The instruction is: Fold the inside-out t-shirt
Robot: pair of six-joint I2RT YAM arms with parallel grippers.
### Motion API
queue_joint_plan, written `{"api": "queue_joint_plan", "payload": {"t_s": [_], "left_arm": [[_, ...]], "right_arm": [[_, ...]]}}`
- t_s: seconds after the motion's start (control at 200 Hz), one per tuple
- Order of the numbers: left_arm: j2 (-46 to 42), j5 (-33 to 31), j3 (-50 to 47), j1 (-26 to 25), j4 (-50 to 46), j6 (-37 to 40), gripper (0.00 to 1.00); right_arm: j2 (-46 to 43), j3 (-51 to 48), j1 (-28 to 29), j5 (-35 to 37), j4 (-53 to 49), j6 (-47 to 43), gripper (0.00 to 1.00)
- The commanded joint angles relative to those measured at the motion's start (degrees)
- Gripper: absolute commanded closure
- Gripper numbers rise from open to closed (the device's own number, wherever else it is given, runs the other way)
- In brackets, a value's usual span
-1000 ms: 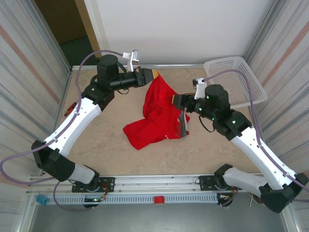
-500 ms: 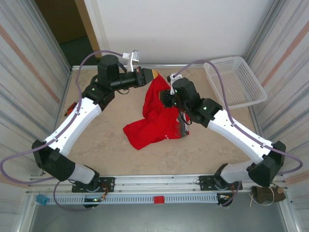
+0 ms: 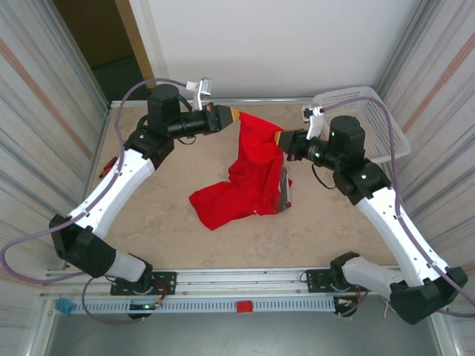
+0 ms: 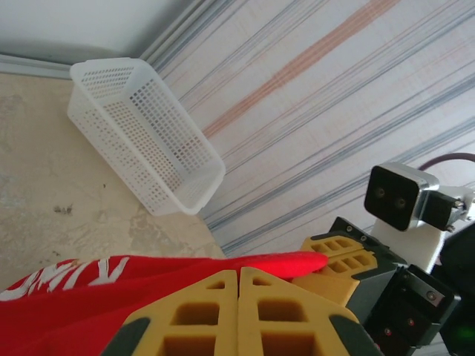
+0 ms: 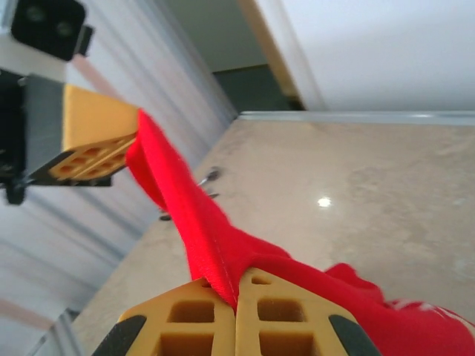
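The inside-out t-shirt (image 3: 241, 194) is bright red; its lower part lies crumpled mid-table and its upper edge is lifted and stretched between both grippers. My left gripper (image 3: 236, 116) is shut on one end of that edge, and my right gripper (image 3: 278, 139) is shut on the other. In the left wrist view the closed yellow fingers (image 4: 237, 273) pinch red cloth (image 4: 82, 300) with white lettering, and the right gripper's fingers (image 4: 343, 257) sit just beyond. In the right wrist view a seam of the shirt (image 5: 189, 211) runs from my closed jaws (image 5: 237, 285) up to the left gripper (image 5: 93, 152).
A white mesh basket (image 3: 367, 119) stands at the back right corner, close behind the right arm; it also shows as the basket (image 4: 141, 141) in the left wrist view. A small red and dark tool (image 3: 111, 165) lies by the left wall. Striped walls enclose both sides.
My right gripper reached left into the hanging shirt, shut on its edge, and drew it back to the right, spreading the upper edge. The left gripper kept its place and hold.
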Motion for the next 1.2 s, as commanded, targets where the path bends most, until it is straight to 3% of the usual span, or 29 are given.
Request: {"api": "queue_joint_plan", "payload": {"t_s": [0.0, 0.035, 0.085, 0.12, 0.24, 0.481, 0.706, 0.766, 1.002, 1.117, 1.152, 1.192], "left_arm": [[0.07, 3.61, -0.91, 2.18, 5.89, -2.01, 1.0], [-0.26, 3.12, -1.16, 2.39, 5.31, -1.46, 0.96], [-1.55, 0.06, -2.1, 2.44, 3.25, 0.92, 0.7], [-2.67, -2.44, -2.9, 2.24, 1.46, 2.71, 0.59], [-6.87, -8.11, -7.73, 0.99, -0.18, 4.82, 0.44], [-16.31, -24.08, -16.72, -10.28, 0.83, 9.0, 0.46], [-19.69, -48.84, -22.62, -30.41, 3.74, 20.23, 0.46], [-18.18, -53.58, -22.2, -33.59, 3.16, 22.22, 0.45], [-10.19, -62.8, -18.44, -35.26, 3.5, 26.23, 0.42], [-5.03, -69.06, -13.53, -34.82, -1.15, 26.63, 0.42], [-3.53, -70.84, -12.15, -34.42, -3.45, 26.36, 0.44], [-2.31, -71.07, -11.58, -33.33, -4.75, 26.13, 0.55]], "right_arm": [[0.07, -0.31, -1.35, -9.41, 3.06, -0.48, 1.0], [0.51, -0.14, -1.55, -9.52, 3.15, -0.17, 1.0], [1.0, -0.06, -1.57, -9.37, 3.45, 0.37, 1.0], [1.25, -0.01, -1.57, -9.42, 3.66, 0.77, 1.0], [1.78, -0.07, -1.53, -8.9, 4.26, 1.56, 1.0], [2.09, -0.44, -1.6, -7.25, 4.57, 2.71, 1.0], [3.09, -0.02, -1.57, -4.96, 3.87, 3.46, 1.0], [3.32, -0.07, -1.49, -4.95, 3.87, 3.67, 1.0], [3.4, -0.36, -0.88, -4.36, 4.12, 4.23, 1.0], [3.36, -0.31, -0.19, -4.27, 4.4, 4.32, 1.0], [3.4, -0.34, 0.0, -4.24, 4.39, 4.28, 1.0], [3.28, -0.36, 0.08, -4.24, 4.22, 4.15, 1.0]]}}
